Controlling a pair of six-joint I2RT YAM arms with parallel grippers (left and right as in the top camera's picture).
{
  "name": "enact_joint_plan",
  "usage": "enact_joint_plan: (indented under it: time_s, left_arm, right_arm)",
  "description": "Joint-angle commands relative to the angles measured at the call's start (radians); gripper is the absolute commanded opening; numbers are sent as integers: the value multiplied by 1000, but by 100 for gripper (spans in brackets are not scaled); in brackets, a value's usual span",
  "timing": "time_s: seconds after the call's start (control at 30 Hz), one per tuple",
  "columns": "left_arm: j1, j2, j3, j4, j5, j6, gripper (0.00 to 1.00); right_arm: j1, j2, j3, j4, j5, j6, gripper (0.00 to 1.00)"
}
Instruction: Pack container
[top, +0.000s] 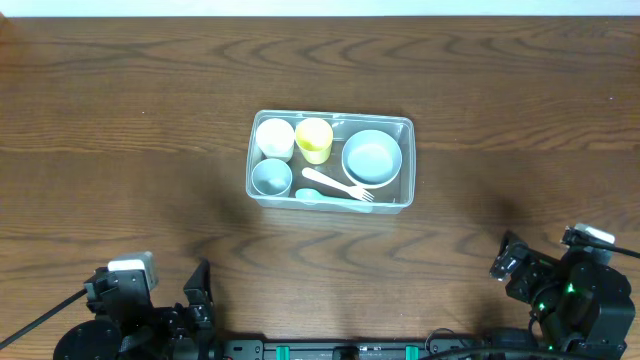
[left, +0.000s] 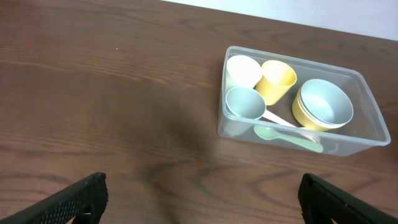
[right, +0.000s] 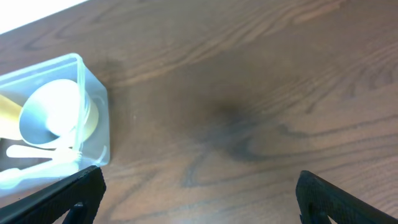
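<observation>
The clear plastic container (top: 405, 125) sits mid-table. Inside it are a white cup (top: 274, 137), a yellow cup (top: 314, 139), a small pale-blue cup (top: 271, 177), a pale-blue bowl nested in a yellow one (top: 372, 158), a white fork (top: 338, 185) and a mint spoon (top: 325, 198). The container also shows in the left wrist view (left: 372, 106) and at the left of the right wrist view (right: 93, 99). My left gripper (left: 200, 198) is open and empty, raised at the near left. My right gripper (right: 199, 198) is open and empty, at the near right.
The dark wood table (top: 120, 120) stretches bare around the container. A pale wall edge shows beyond the table's far side in the left wrist view (left: 311, 12).
</observation>
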Motion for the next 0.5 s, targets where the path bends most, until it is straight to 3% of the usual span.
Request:
enact_joint_plan:
  time_s: [0.0,0.17,0.3,0.47]
  left_arm:
    - [0,-1,-3,-2,13,-13,98]
    - [0,-1,-3,-2,13,-13,98]
    - [0,-1,-3,-2,13,-13,98]
    - [0,-1,-3,-2,13,-13,98]
  right_arm:
    - [7,-12,-6,-8,10,5,99]
    - [32,-72,-66,110,-56,-112,99]
    - [56,-196,-251,351,-180,-243,99]
    - [57,-349,-475,654,-253,-249,99]
